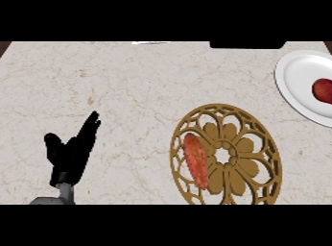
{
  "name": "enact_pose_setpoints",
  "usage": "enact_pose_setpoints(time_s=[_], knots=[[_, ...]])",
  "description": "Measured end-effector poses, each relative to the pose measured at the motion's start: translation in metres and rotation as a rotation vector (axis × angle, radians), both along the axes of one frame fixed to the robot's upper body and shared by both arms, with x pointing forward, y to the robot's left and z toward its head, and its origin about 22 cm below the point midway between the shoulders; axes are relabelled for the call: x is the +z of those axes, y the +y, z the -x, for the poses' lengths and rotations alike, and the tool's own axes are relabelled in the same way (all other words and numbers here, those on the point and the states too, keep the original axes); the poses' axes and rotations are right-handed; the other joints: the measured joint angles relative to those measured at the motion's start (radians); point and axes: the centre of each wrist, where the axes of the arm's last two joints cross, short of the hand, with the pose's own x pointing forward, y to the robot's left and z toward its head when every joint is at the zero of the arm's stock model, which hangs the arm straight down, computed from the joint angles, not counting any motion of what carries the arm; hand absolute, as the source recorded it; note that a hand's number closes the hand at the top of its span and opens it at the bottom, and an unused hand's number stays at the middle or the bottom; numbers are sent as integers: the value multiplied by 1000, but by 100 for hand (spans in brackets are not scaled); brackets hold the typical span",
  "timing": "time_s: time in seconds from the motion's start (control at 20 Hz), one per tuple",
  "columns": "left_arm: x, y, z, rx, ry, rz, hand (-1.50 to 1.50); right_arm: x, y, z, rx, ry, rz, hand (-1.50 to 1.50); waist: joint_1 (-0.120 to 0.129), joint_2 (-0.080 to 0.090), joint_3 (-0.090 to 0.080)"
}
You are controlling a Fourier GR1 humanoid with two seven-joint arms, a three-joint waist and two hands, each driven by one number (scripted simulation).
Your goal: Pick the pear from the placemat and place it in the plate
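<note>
A dark red pear [327,91] lies on the white plate [296,77] at the counter's right edge, its stem pointing to the lower right. A round golden openwork placemat [248,144] sits in the lower middle, and an orange-red elongated item [195,160] lies on its left part. My left hand [71,152] rests open at the lower left, fingers up, far from both the placemat and the plate. No right hand shows in the head view.
The marble counter [112,96] stretches wide between my left hand and the placemat. A dark object [245,44] sits at the far edge, with a pale thin item [151,43] beside it.
</note>
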Motion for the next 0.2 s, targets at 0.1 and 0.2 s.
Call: enact_pose_setpoints(time_s=[0.1,0.2], knots=[[-2,0,0,5,0,1,0,-7,0,6,-2,12,14,-150,-3,-2,0],[-3,-1,0,0,-4,1,0,-12,0,10,-3,22,22,-150,-4,-4,0]])
